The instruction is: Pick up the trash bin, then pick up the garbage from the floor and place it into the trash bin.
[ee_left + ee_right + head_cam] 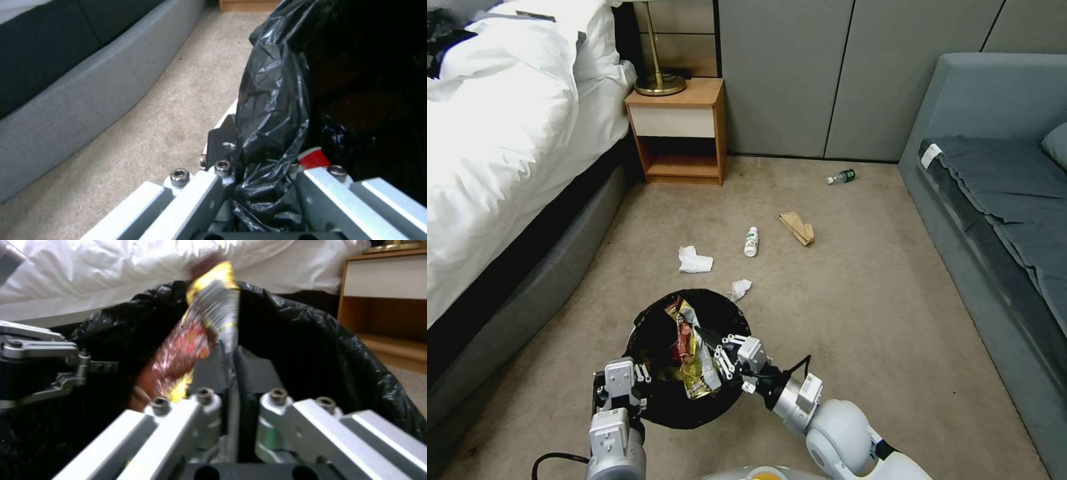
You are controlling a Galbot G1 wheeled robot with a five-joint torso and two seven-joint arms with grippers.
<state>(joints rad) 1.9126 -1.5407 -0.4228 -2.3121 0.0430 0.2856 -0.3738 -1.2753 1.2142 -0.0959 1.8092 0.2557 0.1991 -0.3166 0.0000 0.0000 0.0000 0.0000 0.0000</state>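
The trash bin (724,315), lined with a black bag (271,100), hangs above the carpet in front of me. My left gripper (642,375) is shut on its left rim, pinching the bag (262,160). Over the bin's mouth, my right gripper (715,350) is shut on a yellow, red and foil snack wrapper (692,363), which stands up between its fingers (202,323). More garbage lies on the floor beyond: a crumpled tissue (694,261), a smaller tissue (739,289), a white bottle (752,241), a brown paper bag (798,227) and a small dark bottle (841,177).
A bed with a white duvet (507,133) and grey base runs along the left. A wooden nightstand (677,130) with a brass lamp base (659,83) stands at the back. A grey sofa (1000,187) fills the right side. Open carpet lies between them.
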